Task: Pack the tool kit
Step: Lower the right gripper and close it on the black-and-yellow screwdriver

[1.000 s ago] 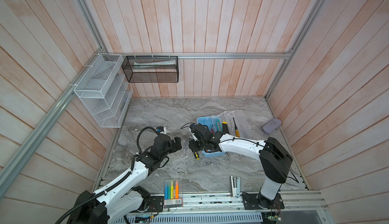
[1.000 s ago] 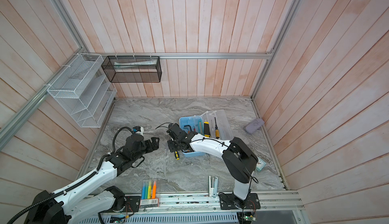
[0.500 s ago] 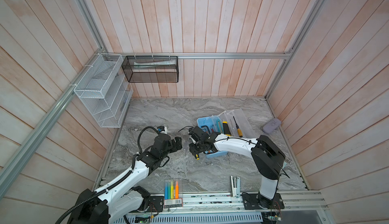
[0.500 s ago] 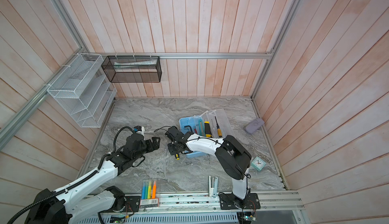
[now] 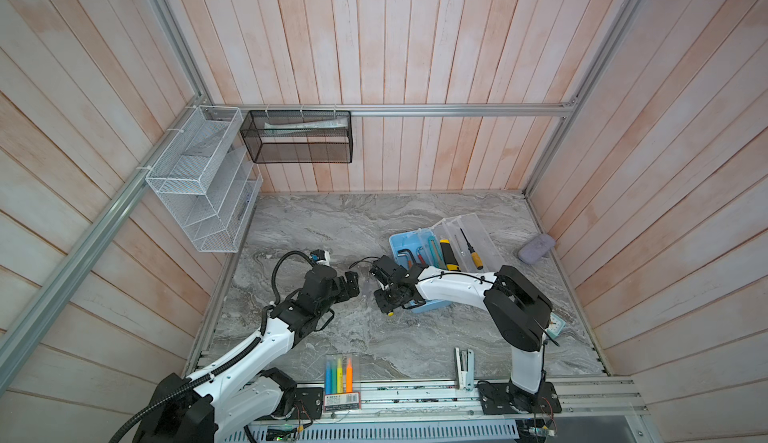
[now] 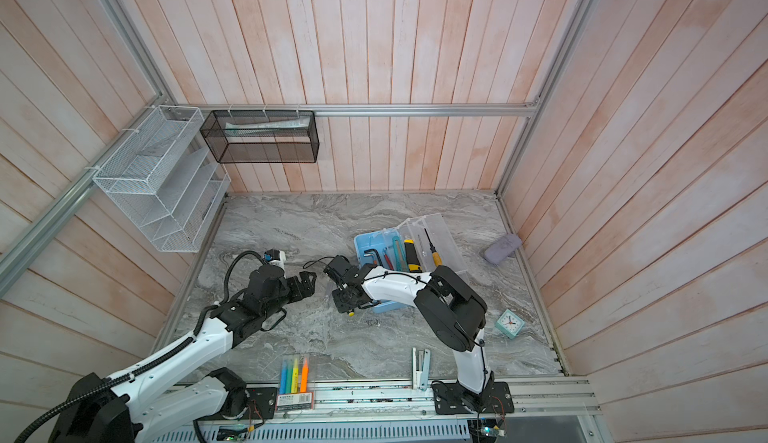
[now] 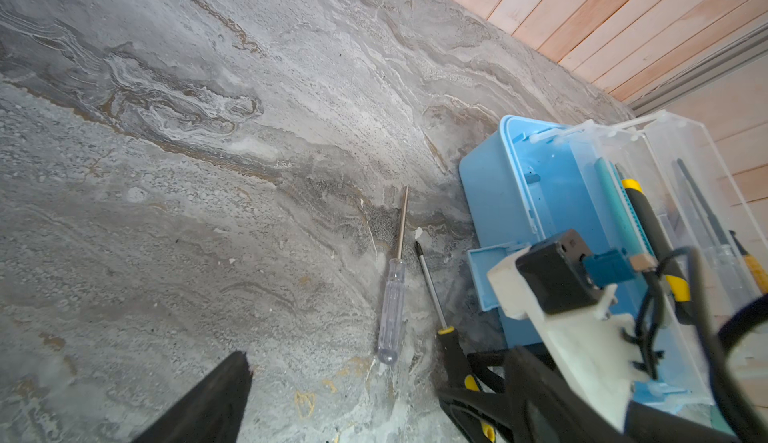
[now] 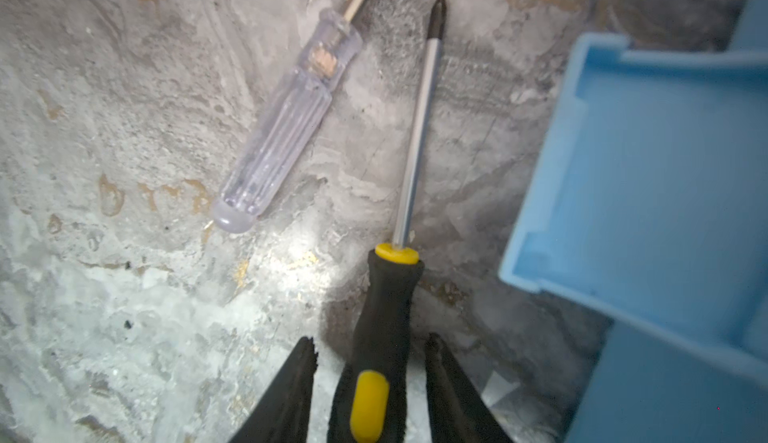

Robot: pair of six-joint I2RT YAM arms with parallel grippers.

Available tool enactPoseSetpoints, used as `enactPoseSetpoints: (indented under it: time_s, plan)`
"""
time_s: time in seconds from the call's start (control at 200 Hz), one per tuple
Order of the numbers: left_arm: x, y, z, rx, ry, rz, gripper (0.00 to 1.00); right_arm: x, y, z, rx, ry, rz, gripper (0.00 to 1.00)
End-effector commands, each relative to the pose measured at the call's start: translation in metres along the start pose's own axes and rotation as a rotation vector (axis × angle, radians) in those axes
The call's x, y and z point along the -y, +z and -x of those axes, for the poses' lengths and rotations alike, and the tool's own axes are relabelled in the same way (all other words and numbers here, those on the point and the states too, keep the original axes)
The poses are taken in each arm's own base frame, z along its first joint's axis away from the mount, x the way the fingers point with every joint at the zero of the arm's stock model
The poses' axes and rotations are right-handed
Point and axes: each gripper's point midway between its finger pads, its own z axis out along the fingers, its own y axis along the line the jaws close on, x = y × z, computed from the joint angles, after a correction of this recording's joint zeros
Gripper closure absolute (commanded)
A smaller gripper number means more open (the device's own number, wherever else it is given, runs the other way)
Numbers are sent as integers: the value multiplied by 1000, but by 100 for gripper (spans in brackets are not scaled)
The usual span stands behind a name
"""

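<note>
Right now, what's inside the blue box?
In both top views the blue box holds black hex keys. The yellow-black utility knife and an orange-handled screwdriver lie on its open clear lid. The right arm covers the box's near end, so anything there is hidden.

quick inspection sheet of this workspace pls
surface: grey marble tabletop, pale worn patches
job's things: light blue box open, clear lid folded back; hex keys inside, utility knife in the lid; clear-handled screwdriver and black-yellow screwdriver on the tabletop beside it
clutter: highlighter pack, stapler, clock, grey pouch
grippers: left gripper open, empty; right gripper open, jaws astride the black-yellow screwdriver's handle
cables: black cable loops behind the left gripper, no snag seen
surroundings: plank walls, white wire rack, black mesh basket
</note>
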Motion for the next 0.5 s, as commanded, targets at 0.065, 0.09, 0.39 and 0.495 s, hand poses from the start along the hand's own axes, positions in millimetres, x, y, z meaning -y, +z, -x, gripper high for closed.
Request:
enactPoseSetpoints:
  time_s: [0.065, 0.09, 0.39, 0.495]
  plan:
    - [-2, -2, 2, 19, -3, -1, 3, 1, 9, -13, -51, -2, -29, 60]
    - [-2, -2, 2, 18, -4, -1, 3, 2, 10, -14, -53, -2, -29, 61]
    - [0, -4, 6, 30, -8, -10, 3, 4, 15, -20, -66, -8, -46, 70]
    - [0, -5, 6, 32, -10, -9, 3, 5, 15, -21, -67, -5, -49, 77]
